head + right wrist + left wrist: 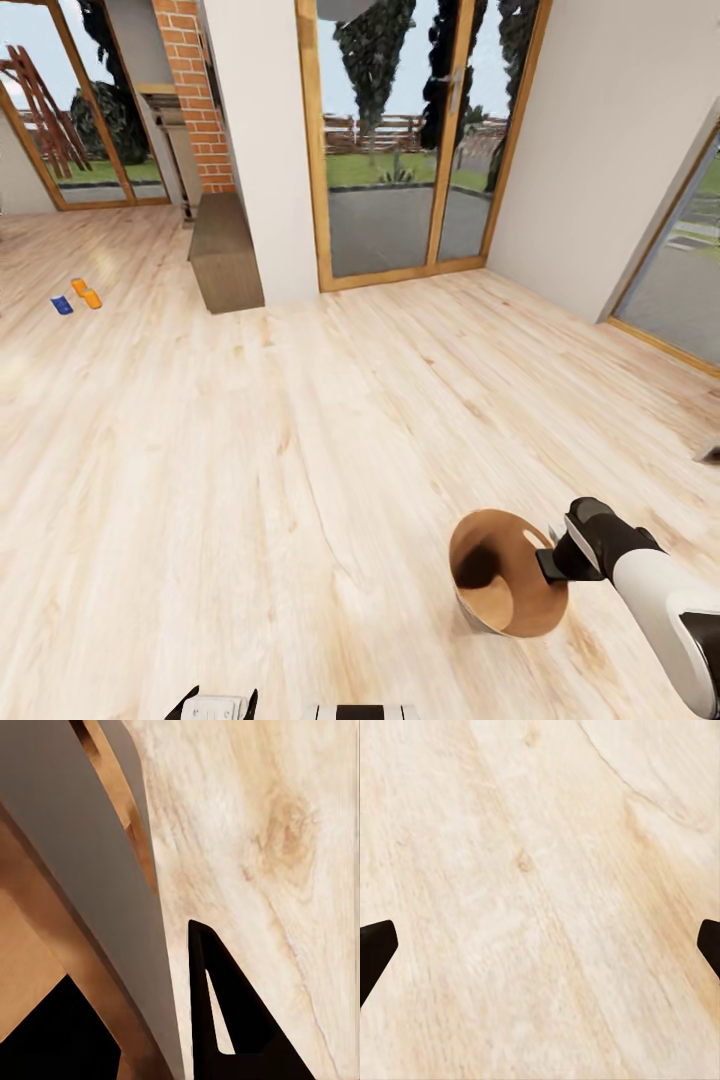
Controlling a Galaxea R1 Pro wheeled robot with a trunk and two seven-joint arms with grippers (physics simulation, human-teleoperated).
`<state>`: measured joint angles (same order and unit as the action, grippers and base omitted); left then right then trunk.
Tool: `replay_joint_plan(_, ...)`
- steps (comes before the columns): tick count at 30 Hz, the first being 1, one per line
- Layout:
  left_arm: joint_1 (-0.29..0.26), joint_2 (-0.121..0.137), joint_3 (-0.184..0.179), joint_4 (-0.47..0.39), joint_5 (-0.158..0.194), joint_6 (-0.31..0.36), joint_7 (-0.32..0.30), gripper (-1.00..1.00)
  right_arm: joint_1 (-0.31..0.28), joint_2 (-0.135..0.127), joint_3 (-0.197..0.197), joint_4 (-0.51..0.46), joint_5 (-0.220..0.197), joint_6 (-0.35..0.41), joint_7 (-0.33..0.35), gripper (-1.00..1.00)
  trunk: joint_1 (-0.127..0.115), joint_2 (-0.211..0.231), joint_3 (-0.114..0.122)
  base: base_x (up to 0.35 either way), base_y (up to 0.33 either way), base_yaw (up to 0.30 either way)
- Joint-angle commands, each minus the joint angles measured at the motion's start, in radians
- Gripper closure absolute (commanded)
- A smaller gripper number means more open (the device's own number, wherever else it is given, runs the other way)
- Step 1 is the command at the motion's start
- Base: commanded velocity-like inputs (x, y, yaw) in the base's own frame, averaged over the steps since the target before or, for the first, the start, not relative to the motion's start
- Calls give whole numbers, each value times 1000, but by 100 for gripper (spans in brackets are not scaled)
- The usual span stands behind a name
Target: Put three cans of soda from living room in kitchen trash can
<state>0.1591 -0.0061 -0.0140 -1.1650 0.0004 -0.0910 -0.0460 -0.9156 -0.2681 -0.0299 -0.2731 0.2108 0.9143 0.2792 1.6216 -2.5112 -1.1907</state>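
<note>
Three soda cans lie far off on the wood floor at the left of the head view: a dark blue can (62,305) and two orange cans (78,287) (92,298) close together. The trash can (505,570), brown inside and grey outside, hangs tilted at the lower right with its opening toward me. My right gripper (548,565) is shut on its rim. In the right wrist view the bin's grey wall (97,870) runs between the two fingers of my right gripper (131,952). My left gripper (544,943) is open over bare floor and holds nothing.
A low brown cabinet (225,250) stands against a white pillar (260,150), with a red brick column (195,90) behind it. Wood-framed glass doors (420,130) fill the far wall. A white wall (610,150) angles in at the right. Wood plank floor (300,450) stretches between me and the cans.
</note>
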Motion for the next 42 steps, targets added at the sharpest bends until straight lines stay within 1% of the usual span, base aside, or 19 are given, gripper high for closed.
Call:
replay_joint_plan(1, 0, 0, 0, 0, 0, 2, 0, -100, 0, 0, -3, 0, -14, 2, 0, 100, 0, 0, 4, 0, 0, 0)
replay_joint_plan(7, -4, 1, 2, -9, 2, 21, -1, -100, 0, 12, -4, 0, -14, 0, 0, 100, -3, 2, 27, 0, 0, 0)
replay_joint_plan(12, -12, 1, 6, -42, 4, 91, -2, -100, 0, 19, -4, 0, -14, -19, 1, 100, -5, 3, 47, 0, 0, 0)
replay_joint_plan(14, -38, 2, 9, -59, 10, 141, -3, -100, 0, 21, -4, 1, -14, -24, 2, 100, -6, 3, 54, 0, 0, 0)
replay_joint_plan(18, -111, 4, 11, -69, 54, 229, -3, -100, 1, 23, -3, 2, -14, -27, 3, 100, -8, 4, 70, 0, 0, 0)
replay_joint_plan(19, -156, 4, 12, -72, 84, 284, -4, -100, 1, 25, -3, 2, -14, -28, 4, 100, -9, 4, 74, 0, 0, 0)
replay_joint_plan(22, -216, 6, 12, -75, 117, 364, -4, -100, 1, 32, -3, 3, -14, -29, 5, 100, -10, 5, 85, 0, 0, 0)
replay_joint_plan(23, -254, 10, 12, -74, 129, 406, -4, -100, 1, 35, -3, 3, -14, -29, 5, 100, -10, 5, 89, 0, 0, 0)
replay_joint_plan(25, -292, 14, 13, -71, 136, 439, -4, -100, 1, 40, -3, 3, -14, -30, 5, 100, -11, 6, 97, 0, 0, 0)
replay_joint_plan(27, -352, 19, 13, -53, 144, 492, -5, -100, 1, 52, 7, 0, -14, -32, 4, 100, -12, 6, 105, 0, 0, 0)
replay_joint_plan(30, -383, 21, 14, -32, 147, 525, -5, -100, 1, 62, 17, -2, -14, -32, 5, 100, -14, 7, 116, 0, 0, 0)
replay_joint_plan(31, -425, 22, 16, 0, 150, 562, -5, -100, 1, 98, 25, -4, -14, -31, 9, 100, -14, 7, 120, 0, 0, 0)
replay_joint_plan(32, -433, 23, 19, 5, 152, 568, -5, -100, 0, 108, 26, -5, -14, -30, 10, 100, -14, 7, 124, 0, 0, 0)
replay_joint_plan(33, -445, 23, 32, 13, 158, 577, -5, -100, 0, 129, 29, -6, -14, -27, 11, 100, -15, 8, 128, 0, 0, 0)
replay_joint_plan(34, -449, 24, 41, 16, 162, 580, -5, -100, 0, 140, 30, -7, -14, -25, 12, 100, -15, 8, 132, 0, 0, 0)
replay_joint_plan(36, -458, 24, 74, 24, 178, 587, -5, -100, -1, 187, 32, -9, -15, -20, 14, 100, -16, 8, 139, 0, 0, 0)
replay_joint_plan(37, -459, 25, 80, 25, 180, 588, -6, -100, -1, 199, 32, -10, -15, -19, 14, 100, -17, 9, 143, 0, 0, 0)
replay_joint_plan(39, -461, 25, 94, 29, 185, 589, -5, -100, -2, 251, 33, -9, -15, -18, 16, 100, -18, 9, 151, 0, 0, 0)
replay_joint_plan(42, -460, 25, 99, 31, 185, 588, -5, -100, -2, 272, 47, -4, -14, -24, 17, 100, -19, 10, 163, 0, 0, 0)
